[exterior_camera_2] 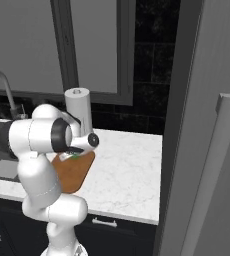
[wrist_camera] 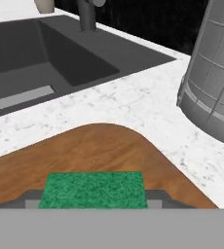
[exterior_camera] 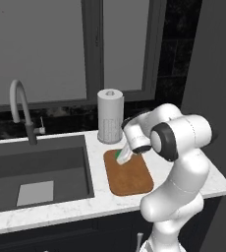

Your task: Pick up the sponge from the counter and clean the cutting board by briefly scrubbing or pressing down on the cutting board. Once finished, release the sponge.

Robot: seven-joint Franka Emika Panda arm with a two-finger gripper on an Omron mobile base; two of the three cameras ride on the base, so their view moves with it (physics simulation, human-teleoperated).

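The green sponge (wrist_camera: 94,188) sits between my fingertips (wrist_camera: 30,198), and my gripper (wrist_camera: 94,198) is shut on it. It is low over the far left corner of the brown cutting board (wrist_camera: 84,148); I cannot tell whether it touches the wood. From the left base view the gripper (exterior_camera: 123,156) points down at the board (exterior_camera: 130,178) with the sponge (exterior_camera: 118,154) at its tip. From the right base view the arm hides most of the hand; a bit of sponge (exterior_camera_2: 75,156) shows above the board (exterior_camera_2: 76,174). The board lies on the white marble counter (exterior_camera: 203,182).
A paper towel roll (exterior_camera: 109,115) stands just behind the board, close to the hand. The dark sink (exterior_camera: 61,162) with a pale grey square (exterior_camera: 35,193) and a faucet (exterior_camera: 20,106) lies left. A tall grey cabinet (exterior_camera_2: 207,150) bounds the counter's right end.
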